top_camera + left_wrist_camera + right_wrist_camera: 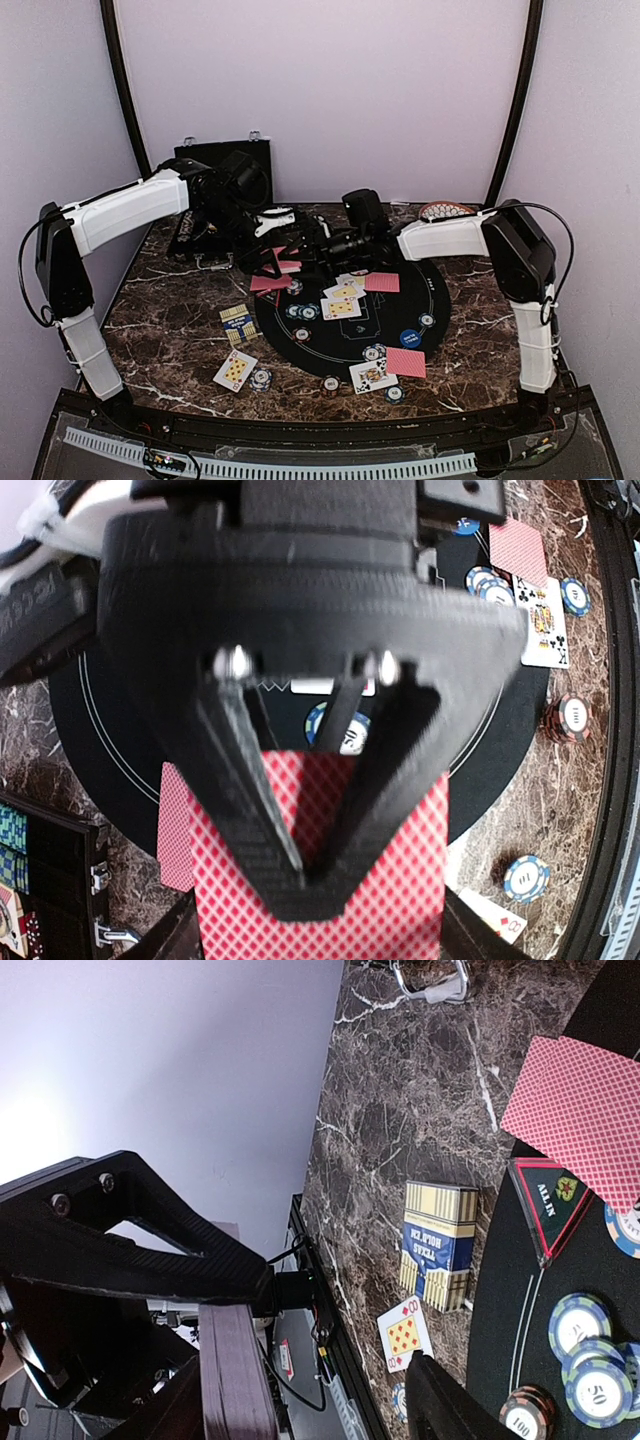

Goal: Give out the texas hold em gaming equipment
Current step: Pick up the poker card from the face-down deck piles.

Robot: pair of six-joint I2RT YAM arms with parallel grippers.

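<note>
Item: red-backed card deck [236,1370], edge-on, held over the far-left rim of the black mat [420,287]. Left hand [305,880]: clamped wide on deck. Right hand [310,1405]: fingers apart, straddling the deck's thickness, likely placed to peel off a card.

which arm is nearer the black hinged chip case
Left. The left arm crosses in front of the black hinged chip case; the right arm lies well to its right.
</note>
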